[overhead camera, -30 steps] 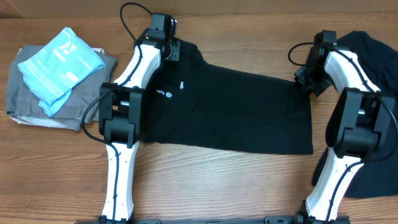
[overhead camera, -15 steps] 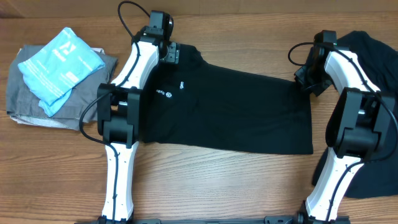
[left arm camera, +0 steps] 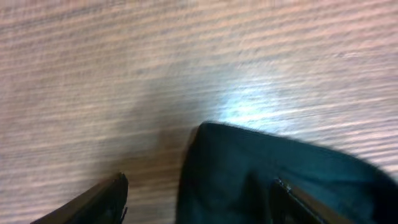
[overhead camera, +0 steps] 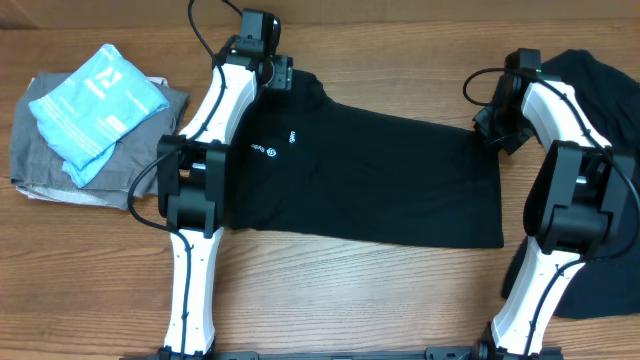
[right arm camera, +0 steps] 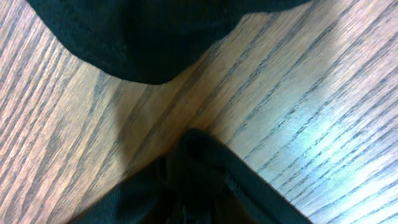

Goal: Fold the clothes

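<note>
The polo shirt [overhead camera: 370,170] is black with white logo [overhead camera: 272,151], packet [overhead camera: 95,110] light blue, folded garment [overhead camera: 35,165] grey.

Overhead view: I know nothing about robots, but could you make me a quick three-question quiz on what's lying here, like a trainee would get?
1. True or false: the light blue packet lies on the grey folded garment.
2. Multiple choice: the white logo on the black polo shirt sits nearest the shirt's A) collar end, B) hem end, C) middle.
3. Count: how many black garments show in the overhead view?
Key: 1 true. 2 A. 3 two: the polo shirt and a second black garment, partly hidden by the right arm.
</note>
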